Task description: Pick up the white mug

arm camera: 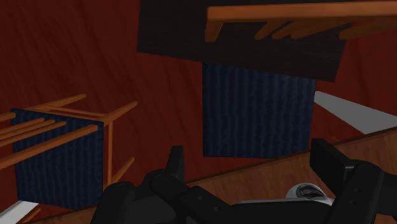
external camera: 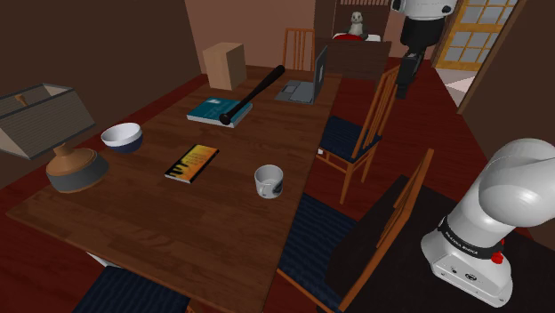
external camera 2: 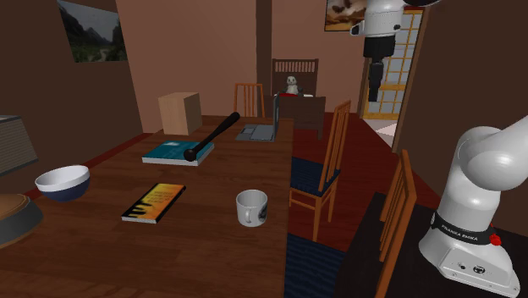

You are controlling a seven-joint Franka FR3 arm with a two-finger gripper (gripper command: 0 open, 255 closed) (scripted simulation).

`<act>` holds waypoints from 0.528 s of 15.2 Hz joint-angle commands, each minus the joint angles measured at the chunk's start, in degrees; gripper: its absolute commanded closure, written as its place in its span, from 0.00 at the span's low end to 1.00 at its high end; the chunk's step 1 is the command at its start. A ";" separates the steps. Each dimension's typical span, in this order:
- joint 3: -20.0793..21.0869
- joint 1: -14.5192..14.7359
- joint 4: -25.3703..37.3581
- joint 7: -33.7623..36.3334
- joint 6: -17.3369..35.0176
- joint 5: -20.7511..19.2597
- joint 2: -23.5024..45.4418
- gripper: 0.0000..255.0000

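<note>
Shoulder view: jaws are seen apart, far from the mug point(external camera: 269, 181); a chair point(external camera: 345, 135) could be struck on approach.

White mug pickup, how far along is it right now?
Done: nothing yet. The white mug stands upright on the wooden table, untouched. In hand: the end effector hangs high beyond the table's edge, above the chairs, and its fingers are apart with nothing between them. Left: travel over the mug, descend, close on it and lift.
</note>
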 commanded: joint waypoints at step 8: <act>2.22 1.19 -4.38 2.64 13.23 2.78 8.49 0.00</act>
